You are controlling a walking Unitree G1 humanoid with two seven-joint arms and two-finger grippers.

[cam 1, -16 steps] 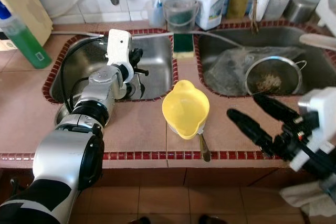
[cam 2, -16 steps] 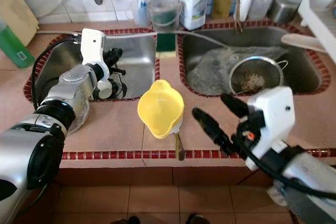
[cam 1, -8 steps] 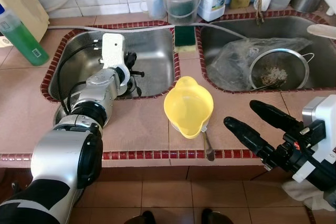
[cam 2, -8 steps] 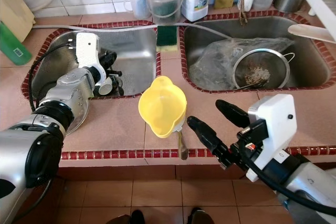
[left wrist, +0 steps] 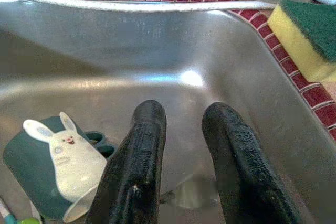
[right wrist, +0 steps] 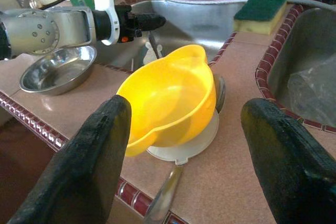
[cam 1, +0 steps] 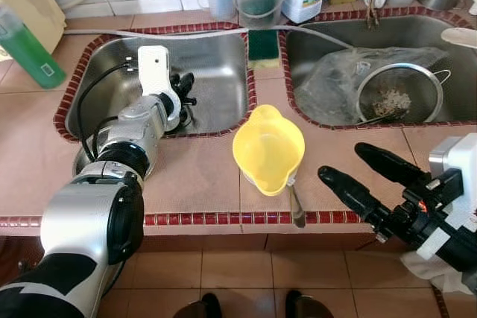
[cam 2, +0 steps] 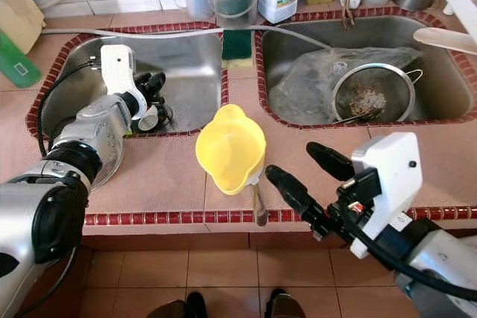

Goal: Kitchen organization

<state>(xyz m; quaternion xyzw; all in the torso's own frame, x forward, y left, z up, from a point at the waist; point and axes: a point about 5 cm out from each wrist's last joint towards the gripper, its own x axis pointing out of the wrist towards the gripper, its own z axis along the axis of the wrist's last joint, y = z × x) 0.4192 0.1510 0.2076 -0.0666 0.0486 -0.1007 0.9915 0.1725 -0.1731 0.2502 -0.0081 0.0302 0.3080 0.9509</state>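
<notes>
Left eye view looks down on a pinkish tiled counter (cam 1: 194,176) edged with small red tiles, holding 2 steel basins side by side. White wall tiles run behind, and terracotta floor tiles show below the counter's front edge. The left gripper (cam 1: 181,98) reaches into the left basin (cam 1: 216,72); in the left wrist view its 2 fingers (left wrist: 139,161) stand a little apart, holding nothing, just above the basin floor. Beside them a dark green mug (left wrist: 50,163) with a white rabbit lies on its side. The right gripper (cam 1: 365,173) hovers over the counter's front edge, its fingers spread wide and empty, pointing toward a yellow bowl (cam 1: 268,148). The bowl sits on the strip of counter in front of the basins, tilted on a white lid (right wrist: 184,142), with a spoon (cam 1: 295,206) lying under it toward the edge. A steel dish (right wrist: 58,69) rests on the counter beneath the left arm. A sponge (cam 1: 262,48), green over yellow, lies on the divider at the back. The right basin (cam 1: 447,27) holds a clear plastic bag (cam 1: 332,83) and a mesh strainer (cam 1: 399,94) with scraps in it. A green bottle (cam 1: 26,46) stands at the far left, and cups, a white jug and utensils line the wall.
</notes>
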